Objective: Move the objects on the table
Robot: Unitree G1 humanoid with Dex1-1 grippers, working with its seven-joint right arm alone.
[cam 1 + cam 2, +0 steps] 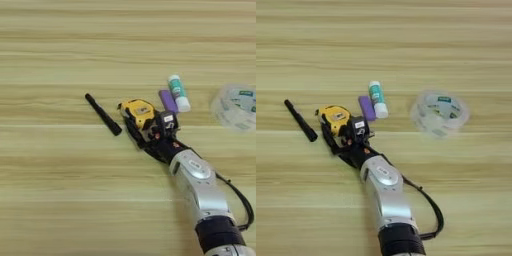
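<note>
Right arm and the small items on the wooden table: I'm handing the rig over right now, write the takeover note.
Right gripper: at the yellow tape measure with black strap; grasp cannot be confirmed.
Slim black pen: lying left of the tape measure, apart from it.
Small purple block and white glue stick with green label: side by side, just right of the tape measure.
Clear round plastic container: further right on the light wood-grain table.
Done: nothing visibly moved. Left: all the items.

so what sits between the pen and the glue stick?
The yellow tape measure and purple block lie between the pen and glue stick, with the gripper at the tape measure; both views show it.
</note>
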